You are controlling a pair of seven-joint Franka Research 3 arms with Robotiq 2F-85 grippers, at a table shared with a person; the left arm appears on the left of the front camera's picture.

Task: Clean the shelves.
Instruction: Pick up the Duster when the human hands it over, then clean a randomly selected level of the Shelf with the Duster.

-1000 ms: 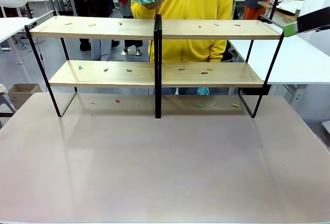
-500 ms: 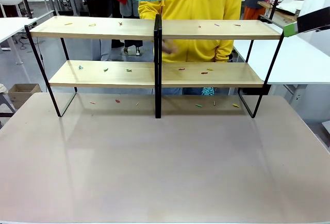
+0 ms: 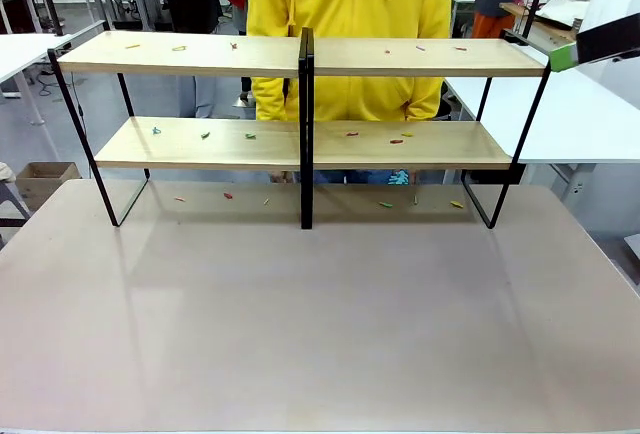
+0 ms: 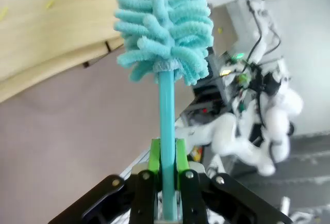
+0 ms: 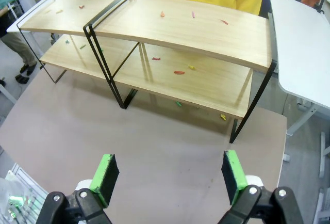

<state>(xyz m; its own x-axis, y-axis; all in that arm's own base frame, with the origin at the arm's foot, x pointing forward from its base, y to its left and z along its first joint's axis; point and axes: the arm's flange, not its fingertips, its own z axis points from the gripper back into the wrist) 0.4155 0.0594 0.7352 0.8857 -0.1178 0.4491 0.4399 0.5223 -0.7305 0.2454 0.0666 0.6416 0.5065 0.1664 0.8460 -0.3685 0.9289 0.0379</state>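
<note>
- The shelves (image 3: 410,57) stand across the far part of the smooth, glossy pinkish-beige desk (image 3: 320,334). They are four long pale-wood boards in a thin black metal frame with a flat central post, dotted with tiny coloured scraps (image 3: 397,141).
- The left end effector (image 4: 166,157) is clamped on the slim teal handle of a duster (image 4: 164,22) with a fluffy, looped head.
- The right end effector (image 5: 169,176) hangs over the desk with its green pads wide apart.
- A person (image 3: 350,14) in a yellow hoodie stands behind the shelves.
</note>
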